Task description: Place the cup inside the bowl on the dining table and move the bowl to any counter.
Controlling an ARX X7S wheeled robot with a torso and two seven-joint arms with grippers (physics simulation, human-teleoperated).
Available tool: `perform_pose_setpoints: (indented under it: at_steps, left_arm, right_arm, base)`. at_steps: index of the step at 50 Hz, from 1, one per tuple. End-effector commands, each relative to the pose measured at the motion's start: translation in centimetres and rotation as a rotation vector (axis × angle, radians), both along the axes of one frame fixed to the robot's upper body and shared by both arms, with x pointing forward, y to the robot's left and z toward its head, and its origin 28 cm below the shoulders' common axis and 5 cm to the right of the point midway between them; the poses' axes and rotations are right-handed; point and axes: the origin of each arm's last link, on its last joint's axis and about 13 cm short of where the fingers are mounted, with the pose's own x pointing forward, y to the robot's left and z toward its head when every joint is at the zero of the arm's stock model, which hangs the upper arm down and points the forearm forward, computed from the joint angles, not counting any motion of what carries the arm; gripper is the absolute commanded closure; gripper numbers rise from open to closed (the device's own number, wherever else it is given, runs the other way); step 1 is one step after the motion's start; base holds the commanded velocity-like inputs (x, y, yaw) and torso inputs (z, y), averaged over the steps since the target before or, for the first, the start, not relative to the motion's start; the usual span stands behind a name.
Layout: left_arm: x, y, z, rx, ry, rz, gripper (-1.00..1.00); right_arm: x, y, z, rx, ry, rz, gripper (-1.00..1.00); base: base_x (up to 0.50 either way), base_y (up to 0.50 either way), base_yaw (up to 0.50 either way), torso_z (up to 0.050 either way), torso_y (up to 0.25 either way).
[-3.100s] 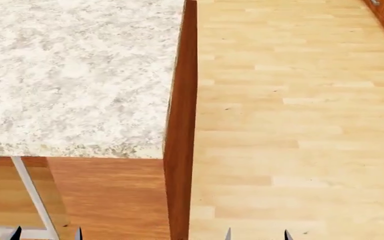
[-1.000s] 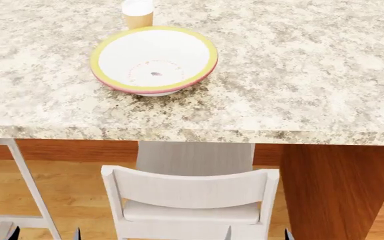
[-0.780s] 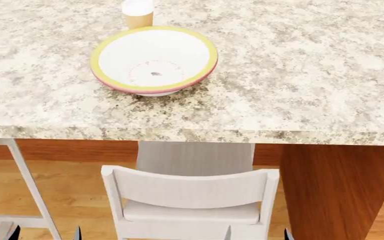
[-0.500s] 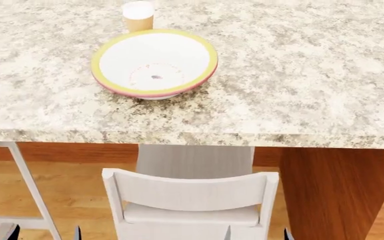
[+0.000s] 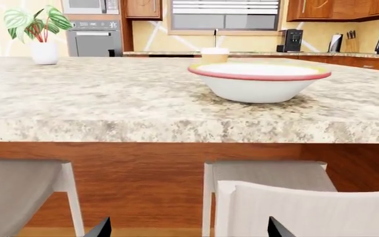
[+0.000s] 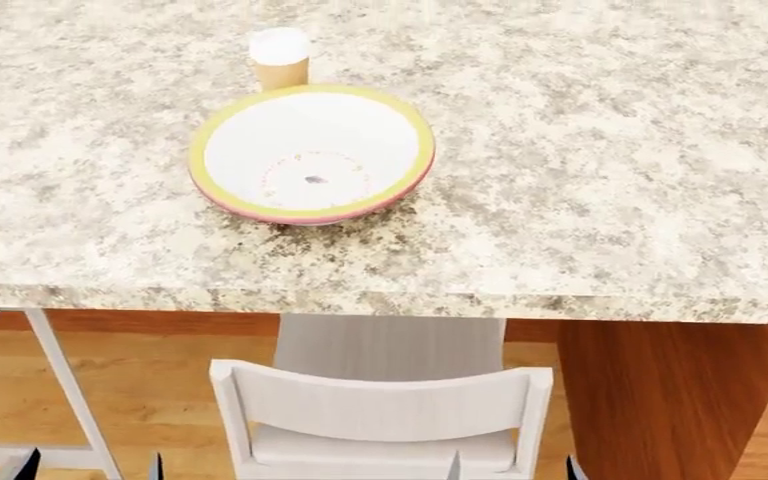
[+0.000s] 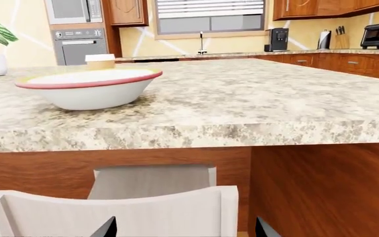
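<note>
1. You face a white wooden chair (image 6: 381, 415) on a light wood plank floor (image 6: 157, 400).
2. Behind, yellow walls carry a blinded window (image 7: 209, 15), a steel wall oven (image 5: 94, 37) and brown wooden cabinets (image 7: 321, 6).
3. A white-potted leafy plant (image 5: 39, 32) stands beside the oven.

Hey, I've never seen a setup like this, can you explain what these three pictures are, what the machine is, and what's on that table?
These are simulator renders from a wheeled robot with two arms, each ending in a gripper. One picture comes from a camera on its head, looking down at the dining table. The other two come from cameras near each gripper, looking across the table from low down.

On the table stands a wide bowl, white inside with a yellow-green rim, and just behind it a small tan cup with a white lid. The cup is not yet in the bowl. A white chair sits tucked under the near edge.

Only the dark fingertips of the left gripper and the right gripper peek in at the bottom of the head view. Both look open, spread apart and holding nothing.
</note>
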Motion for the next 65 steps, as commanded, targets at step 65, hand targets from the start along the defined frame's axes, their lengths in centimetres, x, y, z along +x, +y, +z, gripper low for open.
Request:
perform_pose_setpoints:
  at_steps: [65]
  left_arm:
    - [8.2,7.1,24.4,0.021,0.055,-0.110,-1.00]
  right_arm:
    - [8.4,-9.0,23.9,-0.129,-0.069,-0.039,-1.00]
  base:
    - [0.00,0.00,0.00,0.008,0.000]
